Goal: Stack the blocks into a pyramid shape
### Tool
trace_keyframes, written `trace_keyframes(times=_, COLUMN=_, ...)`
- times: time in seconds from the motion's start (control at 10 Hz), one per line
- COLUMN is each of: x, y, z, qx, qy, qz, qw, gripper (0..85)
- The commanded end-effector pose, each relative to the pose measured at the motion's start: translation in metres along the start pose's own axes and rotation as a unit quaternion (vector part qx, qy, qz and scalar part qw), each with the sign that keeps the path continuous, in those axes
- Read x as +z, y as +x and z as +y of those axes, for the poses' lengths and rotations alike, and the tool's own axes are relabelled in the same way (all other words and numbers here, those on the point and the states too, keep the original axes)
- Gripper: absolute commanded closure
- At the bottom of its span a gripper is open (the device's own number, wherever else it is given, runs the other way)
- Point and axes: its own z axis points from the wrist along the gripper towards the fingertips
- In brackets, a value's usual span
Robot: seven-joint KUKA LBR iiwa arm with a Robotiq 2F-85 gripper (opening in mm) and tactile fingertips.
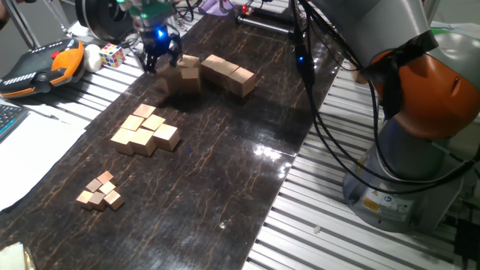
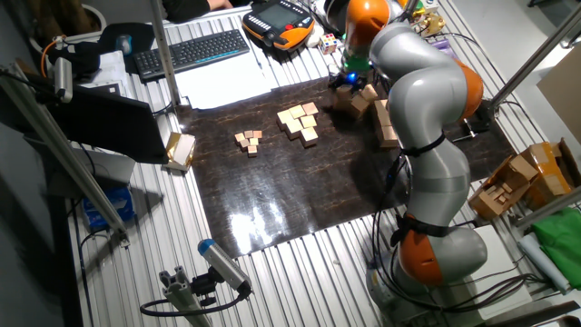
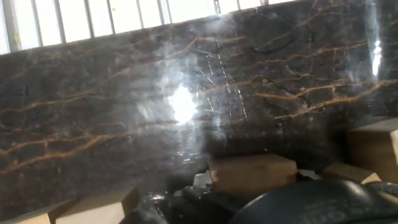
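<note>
Seen from one fixed view, the gripper (image 1: pixel 159 60) hangs low at the far end of the dark table (image 1: pixel 225 187), its fingers pointing down just left of a small cluster of large blocks (image 1: pixel 182 75). The fingers are gripping a block; the hand view shows blurred block tops (image 3: pixel 252 171) close beneath the fingers. To the right of the gripper, right beside that cluster, lies a short row of three more large blocks (image 1: pixel 229 73). No stepped stack stands yet, so the pyramid looks barely begun. The likely risk is that the fingers, so close to the cluster, nudge a neighbouring block aside while lifting the held block, spoiling the base row.
</note>
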Motion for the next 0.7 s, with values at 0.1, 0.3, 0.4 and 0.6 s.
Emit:
trace_keyframes(times=0.1, x=-0.012, y=0.001, z=-0.013, qx=0.0, qy=0.003, qz=0.009, qw=1.0, gripper=22.0)
trace_keyframes(times=0.3, x=-0.019, y=0.001, z=-0.022, qx=0.0, qy=0.005, qz=0.013, qw=1.0, gripper=21.3)
trace_keyframes(times=0.4, x=-0.026, y=0.002, z=-0.033, qx=-0.014, qy=0.012, qz=0.023, qw=1.0, gripper=21.0)
trace_keyframes(times=0.6, x=-0.036, y=0.004, z=-0.052, qx=-0.032, qy=0.02, qz=0.031, qw=0.999, gripper=22.7)
